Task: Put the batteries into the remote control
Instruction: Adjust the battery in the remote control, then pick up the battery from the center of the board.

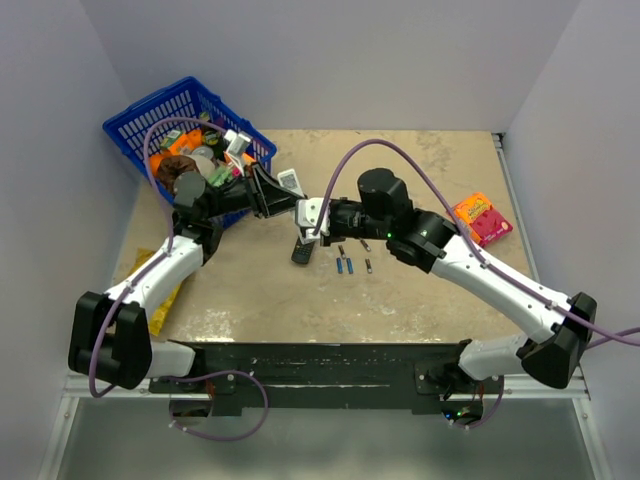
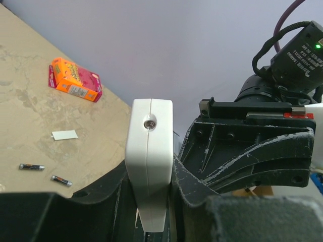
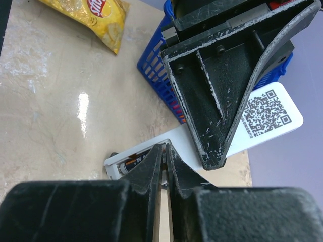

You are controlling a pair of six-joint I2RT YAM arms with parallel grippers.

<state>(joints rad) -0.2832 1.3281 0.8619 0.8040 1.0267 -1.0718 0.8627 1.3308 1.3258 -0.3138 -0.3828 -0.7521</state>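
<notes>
My left gripper (image 1: 283, 196) is shut on the white remote control (image 2: 150, 151) and holds it on edge above the table; it also shows in the top view (image 1: 291, 182). In the right wrist view the remote's (image 3: 267, 113) back faces up with its battery bay open, and one dark battery (image 3: 132, 162) lies in the bay. My right gripper (image 3: 164, 147) is shut, its tips pressed into the bay beside that battery. Loose batteries lie on the table: two blue (image 1: 345, 267) and a few dark ones (image 1: 368, 265), two of them in the left wrist view (image 2: 31, 167).
A black remote (image 1: 302, 250) lies under the grippers. A blue basket (image 1: 150, 110) of clutter stands at the back left. A yellow chips bag (image 3: 96, 17) lies left, an orange-pink candy box (image 1: 482, 218) right. A small white cover (image 2: 65, 134) lies on the table.
</notes>
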